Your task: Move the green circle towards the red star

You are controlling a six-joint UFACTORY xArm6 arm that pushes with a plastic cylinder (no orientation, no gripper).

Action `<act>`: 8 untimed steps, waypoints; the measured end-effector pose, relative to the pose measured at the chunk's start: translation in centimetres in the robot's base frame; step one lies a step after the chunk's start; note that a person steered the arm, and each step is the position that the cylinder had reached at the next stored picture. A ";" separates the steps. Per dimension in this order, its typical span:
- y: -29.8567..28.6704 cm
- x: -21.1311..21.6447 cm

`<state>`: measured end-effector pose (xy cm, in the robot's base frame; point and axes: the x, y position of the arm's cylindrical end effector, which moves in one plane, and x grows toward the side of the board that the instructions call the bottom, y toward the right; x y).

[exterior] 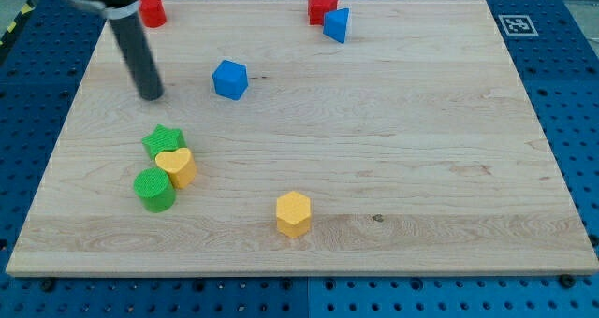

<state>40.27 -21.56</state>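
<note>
- The green circle [154,189] is my landmark. It sits toward the lower left of the wooden surface [412,159], touching the yellow heart [176,166] on its upper right. A green star [164,141] is just above that heart and against it.
- My end effector is a plain rod with nothing to open or close, and it holds nothing. My tip [151,97] rests well above the green circle, toward the view's top, clear of every block. The blue cube [229,79] is off to the tip's right.
- The red star [322,7] is far up and to the right of the green circle, near the surface's top edge, touching a blue triangular block [337,25]. A red cylinder [153,11] stands at the top left. It is not the target, and I must not confuse the two.
- I judge the push has not begun. To do it well, I would bring my tip round the view's left of the cluster to the lower-left side of the green circle, opposite the red star.
- The heart lies almost on the push line, so a straight shove would likely drag it along. I would first nudge the circle rightward, free of the heart, then turn up-right.
- A round block rolls off a rod easily, so I would keep contact centred and correct often.
- The yellow hexagon [293,213], lower right of the circle, should stay out of the path.
</note>
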 end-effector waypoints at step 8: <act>17.0 15.0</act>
<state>55.23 -4.53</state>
